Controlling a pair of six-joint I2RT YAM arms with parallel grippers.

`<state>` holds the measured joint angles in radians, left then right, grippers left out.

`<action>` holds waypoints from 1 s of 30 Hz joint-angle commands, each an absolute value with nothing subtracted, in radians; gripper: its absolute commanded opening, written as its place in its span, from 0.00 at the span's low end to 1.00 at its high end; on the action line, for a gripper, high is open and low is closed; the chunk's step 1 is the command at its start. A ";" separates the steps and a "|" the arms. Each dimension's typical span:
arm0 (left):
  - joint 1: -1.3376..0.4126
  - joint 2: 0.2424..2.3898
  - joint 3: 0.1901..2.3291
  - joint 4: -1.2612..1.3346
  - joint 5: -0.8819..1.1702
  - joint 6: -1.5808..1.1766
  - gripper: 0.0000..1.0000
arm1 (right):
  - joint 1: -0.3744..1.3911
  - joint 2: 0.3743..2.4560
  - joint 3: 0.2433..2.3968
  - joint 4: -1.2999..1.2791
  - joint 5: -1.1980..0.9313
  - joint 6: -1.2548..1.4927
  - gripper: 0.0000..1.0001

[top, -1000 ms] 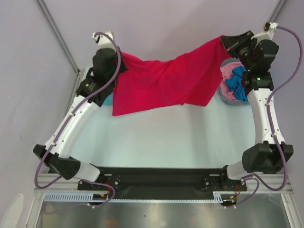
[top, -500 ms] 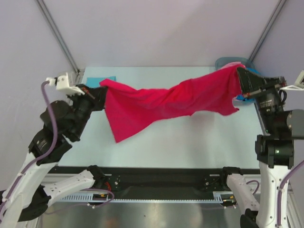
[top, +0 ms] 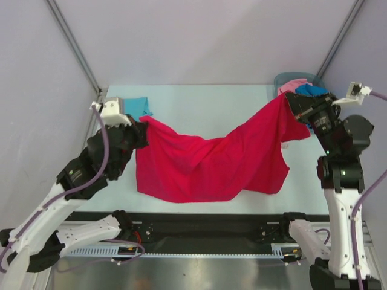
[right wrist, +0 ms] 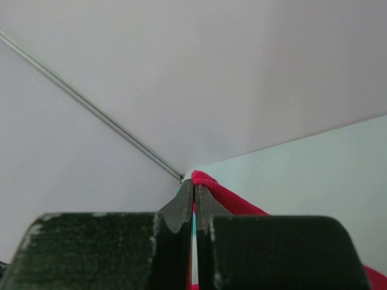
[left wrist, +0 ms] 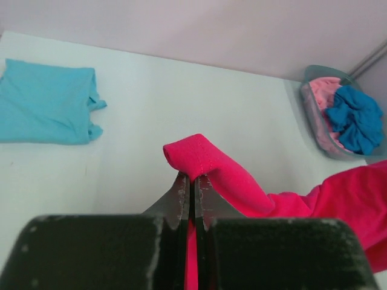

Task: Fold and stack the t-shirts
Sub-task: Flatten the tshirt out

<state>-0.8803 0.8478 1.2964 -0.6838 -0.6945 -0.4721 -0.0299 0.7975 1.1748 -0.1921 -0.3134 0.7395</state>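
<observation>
Top external view: we see the red t-shirt point(top: 205, 163) strung across the middle of the frame between two arms, sagging in the centre. Whether its lower edge touches the pale counter point(top: 205, 103) we cannot tell. The left fingers point(top: 140, 131), at centre left, are pinched tight on one corner, and the right fingers point(top: 293, 104), at upper right, are clamped on another. A teal t-shirt point(top: 136, 107) lies flat at upper left. A pink shirt point(top: 293, 84) and a blue shirt point(top: 311, 90) sit in the grey bin point(top: 281, 77) at upper right.

Overhead camera looking down, wrist cameras close-up, all sharing red t-shirt point(top: 205, 163)
</observation>
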 commanded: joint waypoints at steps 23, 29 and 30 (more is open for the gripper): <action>-0.400 1.908 1.916 -0.344 -0.488 -0.258 0.00 | -0.023 1.877 1.675 0.227 -0.419 0.792 0.00; -0.382 2.022 2.020 -0.374 -0.457 -0.259 0.40 | -0.003 2.034 1.818 0.132 -0.411 0.749 0.05; -0.380 2.032 2.042 -0.393 -0.460 -0.259 0.50 | -0.003 2.040 1.816 0.129 -0.411 0.750 0.08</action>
<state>-0.3943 1.9930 1.9633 -0.3977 -0.4759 -0.2665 -0.0124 2.0235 1.7550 0.1307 -0.3973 0.7795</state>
